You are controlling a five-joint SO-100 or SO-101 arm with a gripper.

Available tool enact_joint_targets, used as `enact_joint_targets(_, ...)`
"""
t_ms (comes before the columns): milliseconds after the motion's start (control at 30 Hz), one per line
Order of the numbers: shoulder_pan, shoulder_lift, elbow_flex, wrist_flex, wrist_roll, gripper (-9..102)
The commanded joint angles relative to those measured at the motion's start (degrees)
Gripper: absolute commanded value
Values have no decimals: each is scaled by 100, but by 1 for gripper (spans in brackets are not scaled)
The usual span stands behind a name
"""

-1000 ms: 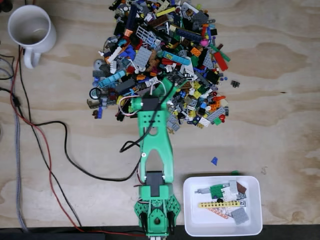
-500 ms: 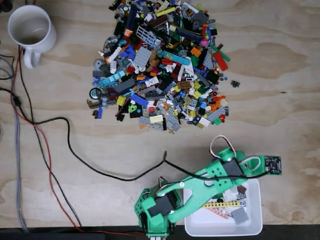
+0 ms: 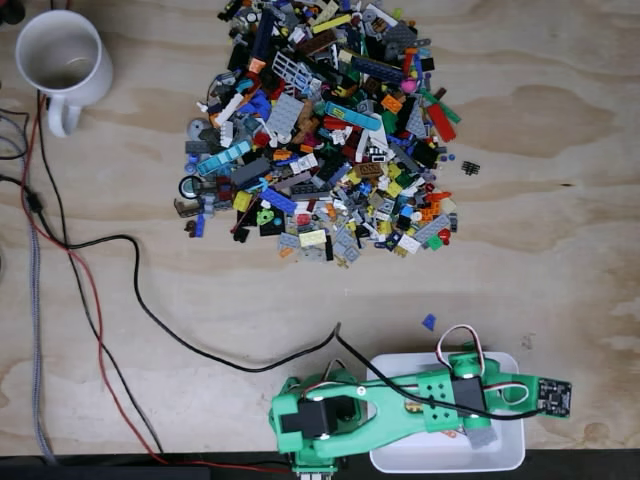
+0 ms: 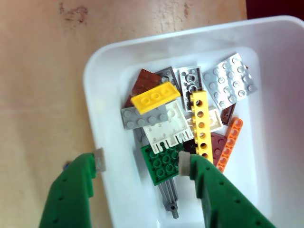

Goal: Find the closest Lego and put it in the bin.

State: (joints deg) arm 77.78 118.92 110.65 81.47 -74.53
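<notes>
In the fixed view, the green arm was seen stretched low across the white bin at the bottom right of the wooden table, whereas a second before it had been reaching up into the big Lego pile, and half a second before it had been swung only partway over the bin's upper edge. From that sweep it could be judged that a piece had been carried from the pile and that the drop was either just made or under way. A lone blue piece was seen on the table just above the bin, apart from the pile, and a white mug stood at the top left. In the wrist view, the gripper was seen with its green fingers spread wide and nothing between them, one finger outside the bin's left wall and the other over the bin's inside. A yellow plate was seen lying tilted on top of the other bricks inside the bin, ahead of the fingertips and not touching them; it was judged likely to be the piece just released.
</notes>
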Motion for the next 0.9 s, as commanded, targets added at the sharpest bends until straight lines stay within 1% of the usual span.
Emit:
enact_joint_targets(0,-1116,387,-791,-70,-53,19)
enact_joint_targets(67,-1986,492,-958,-272,-26,14)
enact_joint_targets(167,-3401,932,-817,-475,-211,0)
enact_joint_targets(200,-3867,1099,-677,-439,-290,0)
enact_joint_targets(300,-5106,1942,193,-729,-290,0)
enact_joint_targets(433,-6311,2540,923,-729,-211,0)
enact_joint_targets(533,-6979,2839,1310,-721,-185,0)
enact_joint_targets(633,-7444,2971,1617,-756,-105,0)
enact_joint_targets(767,-7717,2900,1784,-861,26,0)
enact_joint_targets(867,-7734,2892,1811,-879,62,0)
